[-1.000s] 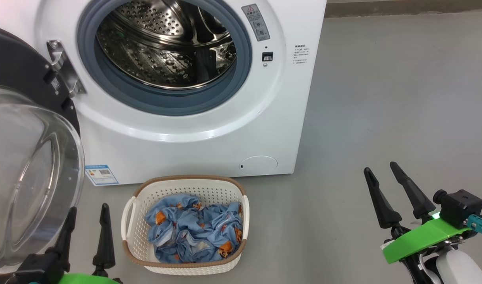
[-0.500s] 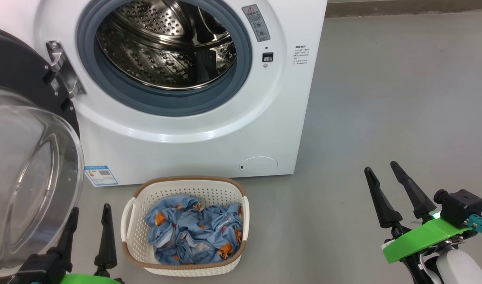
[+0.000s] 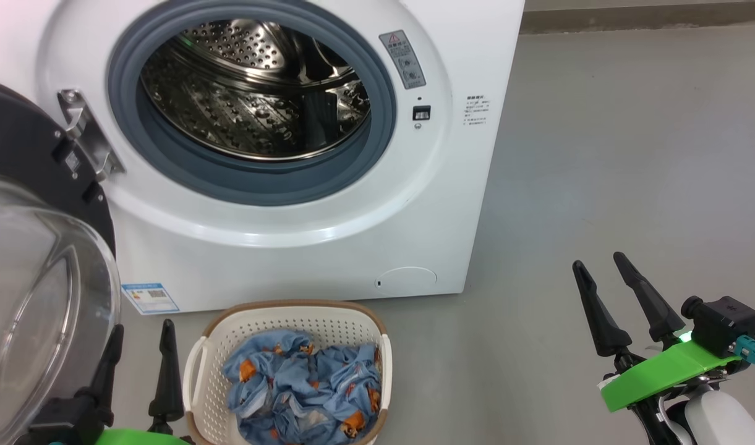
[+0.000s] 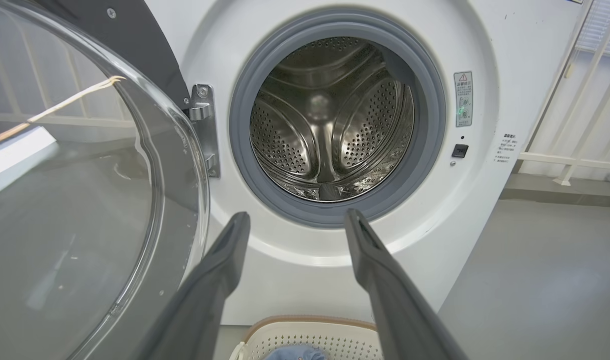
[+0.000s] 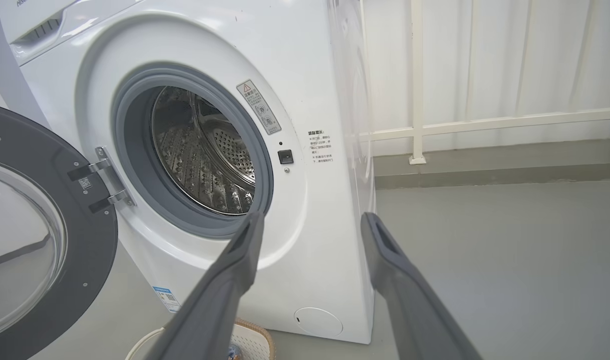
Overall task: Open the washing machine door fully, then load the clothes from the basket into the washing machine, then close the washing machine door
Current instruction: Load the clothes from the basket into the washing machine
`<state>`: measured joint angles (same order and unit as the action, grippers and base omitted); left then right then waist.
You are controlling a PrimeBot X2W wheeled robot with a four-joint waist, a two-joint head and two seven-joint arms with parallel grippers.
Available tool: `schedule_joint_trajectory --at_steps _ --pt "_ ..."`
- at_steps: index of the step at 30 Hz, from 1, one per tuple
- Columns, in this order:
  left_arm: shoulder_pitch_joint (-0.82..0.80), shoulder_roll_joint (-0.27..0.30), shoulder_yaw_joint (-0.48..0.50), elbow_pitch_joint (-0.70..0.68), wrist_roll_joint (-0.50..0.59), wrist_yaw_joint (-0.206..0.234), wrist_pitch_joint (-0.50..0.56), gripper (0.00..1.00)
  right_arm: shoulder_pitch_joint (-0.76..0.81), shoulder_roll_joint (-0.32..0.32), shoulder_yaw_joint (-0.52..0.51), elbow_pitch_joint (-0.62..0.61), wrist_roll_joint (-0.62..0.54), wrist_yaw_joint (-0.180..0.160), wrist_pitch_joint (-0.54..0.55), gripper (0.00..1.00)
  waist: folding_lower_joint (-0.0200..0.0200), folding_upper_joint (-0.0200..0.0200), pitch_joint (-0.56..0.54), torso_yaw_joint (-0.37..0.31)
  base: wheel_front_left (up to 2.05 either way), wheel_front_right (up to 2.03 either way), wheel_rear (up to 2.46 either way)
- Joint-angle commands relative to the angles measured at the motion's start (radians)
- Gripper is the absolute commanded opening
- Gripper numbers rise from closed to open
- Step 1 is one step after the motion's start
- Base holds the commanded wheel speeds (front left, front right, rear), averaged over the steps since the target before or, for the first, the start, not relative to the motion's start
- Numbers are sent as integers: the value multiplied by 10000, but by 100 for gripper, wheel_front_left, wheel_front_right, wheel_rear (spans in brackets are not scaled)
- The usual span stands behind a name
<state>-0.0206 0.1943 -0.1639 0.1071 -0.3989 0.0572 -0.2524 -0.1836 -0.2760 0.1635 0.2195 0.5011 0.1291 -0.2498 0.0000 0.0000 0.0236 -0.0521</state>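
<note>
The white washing machine (image 3: 451, 204) fills the upper left of the head view, its steel drum (image 3: 247, 99) bare. Its door (image 3: 25, 161) stands swung open at the left, black rim and glass bowl (image 3: 37, 309) facing me. On the floor before the machine sits the cream basket (image 3: 210, 346) with the light blue clothes (image 3: 303, 389) crumpled inside. My left gripper (image 3: 139, 327) is open at the lower left, between the door and the basket, holding nothing. Far right of the basket, over bare floor, my right gripper (image 3: 600, 262) also stands open and empty.
Grey floor (image 3: 631, 154) stretches right of the machine. A white railing (image 5: 484, 125) and pale curtain stand behind it in the right wrist view. The open door (image 4: 85, 200) crowds the left arm's left side.
The whole head picture has shifted: machine and basket sit lower in it, so I have rolled forward, toward the machine. Both grippers keep their places and stay open.
</note>
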Motion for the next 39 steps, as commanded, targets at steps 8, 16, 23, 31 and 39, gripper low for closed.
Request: schedule_joint_trajectory --at_steps 8,16,23,31,39 --pt "-294 144 370 -198 29 -67 -93 100 -80 -60 170 -266 -44 16 -120 100 0 0 13 12 92 -92 0" --pt "-348 128 398 -188 21 -130 -93 100 -123 -61 170 -273 -52 16 -120 100 0 0 82 34 19 -19 0" --pt "-359 105 433 -161 62 -155 -93 100 -128 -46 183 -270 -59 16 -120 100 0 0 85 37 0 0 0" --pt "-383 80 465 -137 92 -188 -93 100 -143 -41 168 -285 -80 16 -120 100 0 0 147 44 0 0 0" --pt "-387 37 471 -137 138 -207 -93 100 -151 -60 175 -296 -90 16 -120 100 0 0 191 64 0 0 0"
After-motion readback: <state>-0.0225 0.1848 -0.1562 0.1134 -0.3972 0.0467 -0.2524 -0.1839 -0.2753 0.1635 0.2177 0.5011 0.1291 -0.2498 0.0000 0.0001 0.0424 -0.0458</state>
